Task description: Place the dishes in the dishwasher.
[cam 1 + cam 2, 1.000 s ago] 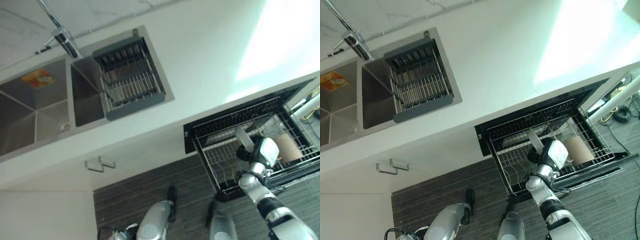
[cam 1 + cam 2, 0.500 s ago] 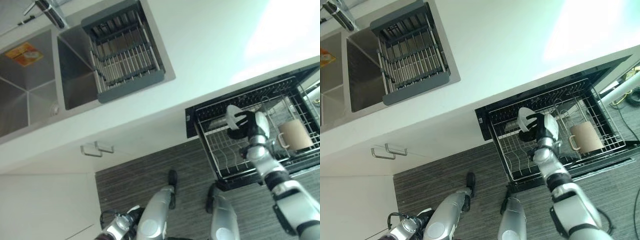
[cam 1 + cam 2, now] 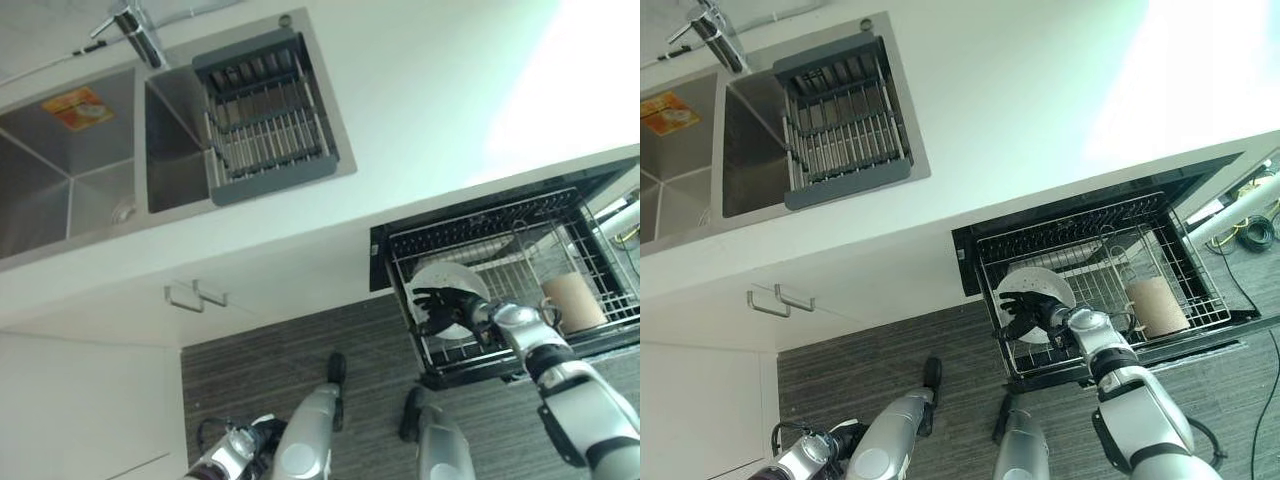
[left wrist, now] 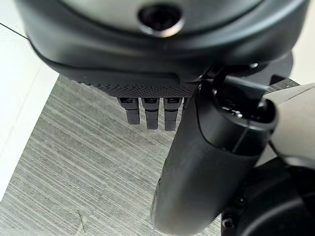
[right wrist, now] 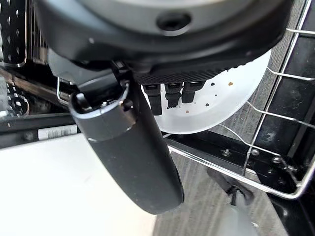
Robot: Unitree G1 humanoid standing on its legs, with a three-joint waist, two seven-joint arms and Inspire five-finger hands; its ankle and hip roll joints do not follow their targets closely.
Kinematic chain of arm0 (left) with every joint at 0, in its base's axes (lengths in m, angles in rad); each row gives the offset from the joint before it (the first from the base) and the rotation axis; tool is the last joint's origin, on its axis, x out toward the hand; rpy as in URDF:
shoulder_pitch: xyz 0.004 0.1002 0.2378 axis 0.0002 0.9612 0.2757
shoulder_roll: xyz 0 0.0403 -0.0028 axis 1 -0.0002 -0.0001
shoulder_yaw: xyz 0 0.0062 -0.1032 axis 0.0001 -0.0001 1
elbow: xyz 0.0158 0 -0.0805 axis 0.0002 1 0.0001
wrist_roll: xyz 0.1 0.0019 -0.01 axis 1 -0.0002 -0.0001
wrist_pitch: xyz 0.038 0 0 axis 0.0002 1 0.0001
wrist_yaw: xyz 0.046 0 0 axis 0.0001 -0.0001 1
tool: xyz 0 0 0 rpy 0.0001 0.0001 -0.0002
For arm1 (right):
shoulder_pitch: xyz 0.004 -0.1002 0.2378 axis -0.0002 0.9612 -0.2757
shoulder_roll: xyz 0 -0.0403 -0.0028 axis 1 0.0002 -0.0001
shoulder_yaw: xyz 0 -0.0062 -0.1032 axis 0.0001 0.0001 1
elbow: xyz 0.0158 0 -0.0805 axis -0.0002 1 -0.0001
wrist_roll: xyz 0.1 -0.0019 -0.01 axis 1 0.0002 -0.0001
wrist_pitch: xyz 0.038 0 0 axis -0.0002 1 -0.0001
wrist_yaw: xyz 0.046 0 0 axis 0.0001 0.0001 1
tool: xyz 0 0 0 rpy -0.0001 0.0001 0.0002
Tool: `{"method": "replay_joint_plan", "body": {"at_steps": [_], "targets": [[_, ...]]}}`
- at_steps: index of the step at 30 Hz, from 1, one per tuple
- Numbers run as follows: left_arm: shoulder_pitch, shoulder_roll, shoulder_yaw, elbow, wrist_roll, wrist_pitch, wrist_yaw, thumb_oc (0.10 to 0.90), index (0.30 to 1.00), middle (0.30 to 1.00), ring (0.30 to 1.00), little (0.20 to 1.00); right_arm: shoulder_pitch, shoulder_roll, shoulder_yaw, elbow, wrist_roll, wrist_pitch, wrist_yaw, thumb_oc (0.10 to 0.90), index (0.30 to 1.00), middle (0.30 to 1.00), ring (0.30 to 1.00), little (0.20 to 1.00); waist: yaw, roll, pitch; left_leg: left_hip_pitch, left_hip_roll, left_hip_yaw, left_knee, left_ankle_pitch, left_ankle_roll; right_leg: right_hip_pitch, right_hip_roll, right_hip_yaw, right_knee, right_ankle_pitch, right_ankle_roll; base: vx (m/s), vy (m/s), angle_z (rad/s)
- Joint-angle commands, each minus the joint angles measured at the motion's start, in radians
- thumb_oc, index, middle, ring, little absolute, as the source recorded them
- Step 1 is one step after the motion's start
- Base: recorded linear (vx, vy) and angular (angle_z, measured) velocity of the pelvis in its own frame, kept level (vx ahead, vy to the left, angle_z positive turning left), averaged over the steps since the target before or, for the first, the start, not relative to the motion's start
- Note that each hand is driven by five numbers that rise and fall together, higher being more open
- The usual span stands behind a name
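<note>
The dishwasher's wire rack (image 3: 600, 250) is pulled out under the white counter. A white plate (image 3: 450, 282) leans in the rack's front left part, and in the right wrist view the plate (image 5: 231, 93) has small specks on its face. My right hand (image 3: 438, 308) is on the plate, its fingers (image 5: 170, 93) spread over the face and its thumb (image 5: 133, 152) across the rim. A beige cup (image 3: 572, 302) lies in the rack to the right of the hand. My left hand (image 4: 150, 114) hangs low over the floor, relaxed, holding nothing.
A steel double sink (image 3: 70, 180) is set in the counter (image 3: 430, 110) at the far left, with a faucet (image 3: 135, 35) behind it and a grey drying rack (image 3: 265, 120) across its right basin. A cabinet handle (image 3: 195, 295) sits below. Striped grey floor (image 3: 270, 360) lies in front.
The head camera has shifted. My right hand has come down and left from the rack's middle to its front left, and the plate has turned from edge-up to face-up in the rack.
</note>
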Motion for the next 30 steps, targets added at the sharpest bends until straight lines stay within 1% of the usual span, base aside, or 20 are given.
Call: {"method": "replay_joint_plan", "body": {"at_steps": [1, 3, 4, 5, 6, 8, 10, 12, 13, 14, 15, 17, 20, 21, 22, 24, 26, 27, 28, 30], "targets": [[0.003, -0.027, -0.029, -0.001, 0.002, 0.000, 0.017, 0.800, 0.900, 0.900, 0.900, 0.900, 0.049, 0.036, 0.014, -0.021, 0.056, -0.014, -0.113, 0.800, 0.900, 0.900, 0.900, 0.900, 0.016, -0.018, 0.017, 0.023, -0.004, 0.004, 0.148, -0.269, -0.009, 0.024, -0.038, 0.030, -0.147, 0.050, 0.063, 0.02, -0.002, 0.04], [0.013, -0.030, -0.029, -0.003, -0.006, 0.004, 0.026, 0.800, 0.900, 0.900, 0.900, 0.900, 0.056, 0.032, 0.010, -0.069, 0.047, -0.018, -0.216, 0.800, 0.900, 0.900, 0.900, 0.900, 0.010, -0.020, 0.012, 0.029, -0.001, 0.009, 0.148, -0.272, -0.010, 0.029, -0.034, 0.032, -0.147, 0.048, 0.061, 0.01, -0.002, 0.02], [0.020, -0.030, -0.029, -0.006, -0.011, 0.007, 0.032, 0.800, 0.900, 0.900, 0.900, 0.900, 0.061, 0.028, 0.009, -0.100, 0.035, -0.022, -0.290, 0.800, 0.900, 0.900, 0.900, 0.900, 0.006, -0.021, 0.008, 0.035, 0.001, 0.011, 0.148, -0.273, -0.011, 0.034, -0.032, 0.034, -0.147, 0.045, 0.060, 0.00, 0.000, 0.00], [0.025, -0.031, -0.028, -0.007, -0.015, 0.009, 0.038, 0.800, 0.900, 0.900, 0.900, 0.900, 0.062, 0.025, 0.008, -0.119, 0.030, -0.007, -0.327, 0.800, 0.900, 0.900, 0.900, 0.900, 0.004, -0.023, 0.005, 0.038, 0.001, 0.012, 0.148, -0.274, -0.011, 0.037, -0.030, 0.035, -0.147, 0.044, 0.059, 0.00, 0.000, 0.00], [0.035, -0.031, -0.025, -0.014, -0.020, 0.014, 0.047, 0.800, 0.900, 0.900, 0.900, 0.900, 0.075, 0.014, 0.006, -0.165, 0.042, -0.008, -0.369, 0.800, 0.900, 0.900, 0.900, 0.900, -0.001, -0.026, -0.001, 0.045, 0.005, 0.015, 0.148, -0.278, -0.011, 0.044, -0.027, 0.036, -0.147, 0.040, 0.057, 0.00, 0.000, 0.00], [0.041, -0.032, -0.020, -0.011, -0.029, 0.019, 0.057, 0.800, 0.900, 0.900, 0.900, 0.900, 0.081, 0.013, 0.006, -0.213, 0.075, -0.019, -0.422, 0.800, 0.900, 0.900, 0.900, 0.900, -0.006, -0.030, -0.009, 0.055, 0.007, 0.017, 0.148, -0.279, -0.012, 0.054, -0.021, 0.039, -0.147, 0.036, 0.054, 0.00, 0.000, 0.00], [0.052, -0.031, -0.011, -0.011, -0.038, 0.024, 0.064, 0.800, 0.900, 0.900, 0.900, 0.900, 0.095, 0.012, -0.001, -0.270, 0.127, -0.048, -0.488, 0.800, 0.900, 0.900, 0.900, 0.900, -0.011, -0.035, -0.020, 0.067, 0.009, 0.019, 0.148, -0.283, -0.012, 0.066, -0.017, 0.041, -0.147, 0.032, 0.051, 0.00, 0.000, 0.00], [0.068, -0.037, 0.005, -0.002, -0.052, 0.027, 0.080, 0.800, 0.900, 0.900, 0.900, 0.900, 0.120, 0.019, -0.020, -0.350, 0.126, -0.088, -0.597, 0.800, 0.900, 0.900, 0.900, 0.900, -0.018, -0.041, -0.040, 0.086, 0.011, 0.023, 0.148, -0.291, -0.010, 0.085, -0.010, 0.047, -0.147, 0.023, 0.049, 0.04, -0.020, -0.01], [0.072, -0.040, 0.009, 0.000, -0.057, 0.026, 0.086, 0.800, 0.900, 0.900, 0.900, 0.900, 0.130, 0.022, -0.026, -0.371, 0.133, -0.107, -0.629, 0.800, 0.900, 0.900, 0.900, 0.900, -0.021, -0.042, -0.046, 0.091, 0.012, 0.025, 0.148, -0.292, -0.010, 0.090, -0.009, 0.049, -0.147, 0.021, 0.048, 0.03, -0.012, -0.03], [0.085, -0.047, 0.027, 0.007, -0.065, 0.024, 0.095, 0.800, 0.900, 0.900, 0.900, 0.900, 0.164, 0.021, -0.049, -0.447, 0.126, -0.147, -0.710, 0.800, 0.900, 0.900, 0.900, 0.900, -0.030, -0.047, -0.067, 0.099, 0.012, 0.028, 0.148, -0.294, -0.008, 0.097, -0.004, 0.054, -0.147, 0.019, 0.047, 0.02, -0.005, -0.04], [0.097, -0.056, 0.041, 0.014, -0.076, 0.023, 0.105, 0.800, 0.900, 0.900, 0.900, 0.900, 0.204, 0.023, -0.071, -0.514, 0.133, -0.179, -0.761, 0.800, 0.900, 0.900, 0.900, 0.900, -0.039, -0.051, -0.085, 0.112, 0.013, 0.033, 0.148, -0.301, -0.006, 0.109, 0.000, 0.058, -0.147, 0.012, 0.045, 0.03, -0.001, -0.08], [0.111, -0.065, 0.061, 0.023, -0.084, 0.024, 0.111, 0.800, 0.900, 0.900, 0.900, 0.900, 0.252, 0.029, -0.091, -0.582, 0.118, -0.225, -0.809, 0.800, 0.900, 0.900, 0.900, 0.900, -0.048, -0.054, -0.104, 0.134, 0.014, 0.039, 0.148, -0.314, -0.005, 0.129, 0.004, 0.062, -0.147, 0.001, 0.044, 0.03, 0.006, -0.06], [0.126, -0.087, 0.102, 0.045, -0.102, 0.038, 0.104, 0.800, 0.900, 0.900, 0.900, 0.900, 0.332, 0.041, -0.122, -0.682, 0.082, -0.304, -0.872, 0.800, 0.900, 0.900, 0.900, 0.900, -0.063, -0.059, -0.148, 0.159, 0.015, 0.050, 0.148, -0.324, -0.001, 0.151, 0.009, 0.068, -0.147, -0.009, 0.041, 0.04, 0.008, -0.16], [0.132, -0.093, 0.116, 0.055, -0.114, 0.040, 0.099, 0.800, 0.900, 0.900, 0.900, 0.900, 0.357, 0.041, -0.134, -0.710, 0.089, -0.352, -0.883, 0.800, 0.900, 0.900, 0.900, 0.900, -0.066, -0.061, -0.163, 0.168, 0.016, 0.054, 0.148, -0.330, 0.000, 0.159, 0.010, 0.069, -0.147, -0.013, 0.041, 0.04, -0.004, -0.17], [0.135, -0.096, 0.125, 0.059, -0.121, 0.042, 0.096, 0.800, 0.900, 0.900, 0.900, 0.900, 0.369, 0.041, -0.141, -0.726, 0.092, -0.382, -0.881, 0.800, 0.900, 0.900, 0.900, 0.900, -0.068, -0.063, -0.169, 0.174, 0.017, 0.056, 0.148, -0.332, 0.000, 0.164, 0.010, 0.069, -0.147, -0.016, 0.041, 0.03, -0.007, -0.10], [0.145, -0.104, 0.151, 0.071, -0.130, 0.051, 0.089, 0.800, 0.900, 0.900, 0.900, 0.900, 0.400, 0.047, -0.159, -0.762, 0.075, -0.393, -0.893, 0.800, 0.900, 0.900, 0.900, 0.900, -0.075, -0.068, -0.185, 0.188, 0.019, 0.061, 0.148, -0.341, -0.001, 0.177, 0.010, 0.071, -0.147, -0.024, 0.043, 0.03, -0.010, -0.11], [0.155, -0.112, 0.173, 0.085, -0.133, 0.054, 0.085, 0.800, 0.900, 0.900, 0.900, 0.900, 0.427, 0.053, -0.176, -0.788, 0.096, -0.448, -0.871, 0.800, 0.900, 0.900, 0.900, 0.900, -0.081, -0.073, -0.199, 0.202, 0.024, 0.067, 0.148, -0.349, -0.001, 0.188, 0.011, 0.070, -0.147, -0.031, 0.043, 0.04, -0.022, -0.15], [0.163, -0.117, 0.191, 0.098, -0.128, 0.051, 0.081, 0.800, 0.900, 0.900, 0.900, 0.900, 0.449, 0.060, -0.189, -0.806, 0.090, -0.491, -0.862, 0.800, 0.900, 0.900, 0.900, 0.900, -0.087, -0.076, -0.209, 0.211, 0.027, 0.071, 0.148, -0.354, -0.001, 0.195, 0.013, 0.071, -0.147, -0.035, 0.043, 0.03, -0.021, -0.11], [0.166, -0.118, 0.199, 0.101, -0.127, 0.051, 0.078, 0.800, 0.900, 0.900, 0.900, 0.900, 0.459, 0.063, -0.195, -0.816, 0.089, -0.511, -0.867, 0.800, 0.900, 0.900, 0.900, 0.900, -0.090, -0.078, -0.212, 0.214, 0.029, 0.074, 0.148, -0.356, -0.001, 0.197, 0.013, 0.071, -0.147, -0.036, 0.044, 0.02, -0.019, -0.07], [0.180, -0.124, 0.228, 0.119, -0.124, 0.042, 0.068, 0.800, 0.900, 0.900, 0.900, 0.900, 0.494, 0.063, -0.232, -0.847, 0.133, -0.566, -0.879, 0.800, 0.900, 0.900, 0.900, 0.900, -0.102, -0.082, -0.225, 0.225, 0.035, 0.084, 0.148, -0.363, -0.001, 0.203, 0.015, 0.073, -0.147, -0.042, 0.044, 0.02, -0.007, -0.12]]}}
